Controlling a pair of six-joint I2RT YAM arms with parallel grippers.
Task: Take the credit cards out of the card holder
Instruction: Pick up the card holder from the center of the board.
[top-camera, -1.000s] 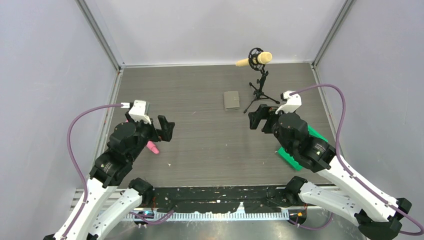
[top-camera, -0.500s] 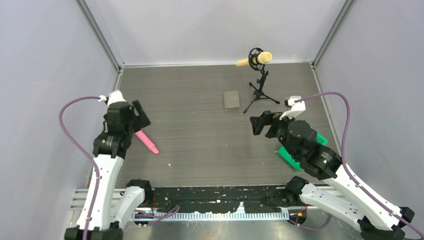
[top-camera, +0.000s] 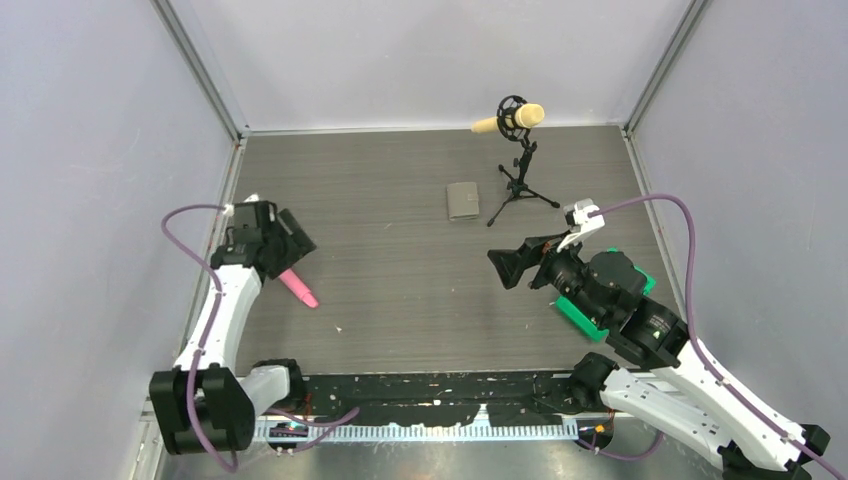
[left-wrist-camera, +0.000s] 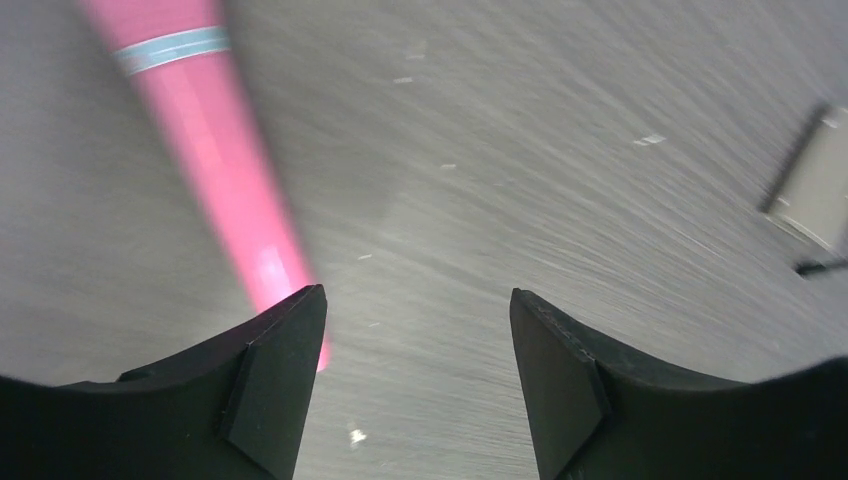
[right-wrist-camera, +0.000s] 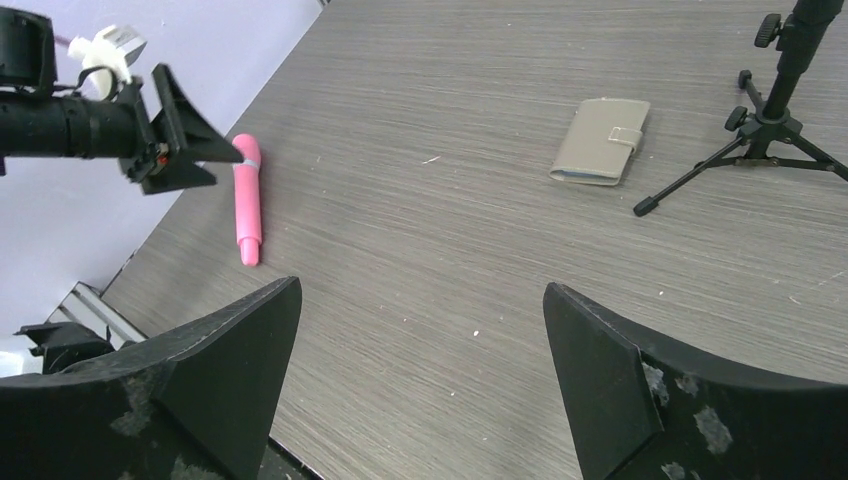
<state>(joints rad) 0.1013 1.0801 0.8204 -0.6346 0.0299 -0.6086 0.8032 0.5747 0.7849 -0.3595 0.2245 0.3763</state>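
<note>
Although both arms are poised over the table (top-camera: 400, 290), no part of the task is seen to be done. At the left, the left gripper (top-camera: 294, 243) is held low near the wall, its jaws parted with only bare table between them and nothing gripped. A pink stick (top-camera: 299, 287) is found lying just beside it, and in the wrist view it passes behind one finger. Toward the middle and far back, the card holder (top-camera: 462, 201) is seen lying flat and folded shut with its tab across the edge, touched by neither arm and well apart from both. No credit cards can be made out anywhere, so they are judged to be inside it. Just to its right a microphone stand (top-camera: 520, 180) is planted, with one tripod leg reaching near the holder. Further right, the right gripper (top-camera: 509, 267) is held above the table, its jaws spread wide and empty. Beneath that arm a green bin (top-camera: 578, 312) is partly hidden. Everything is judged to be left to do: the holder is to be reached and opened, and the cards drawn out.
</note>
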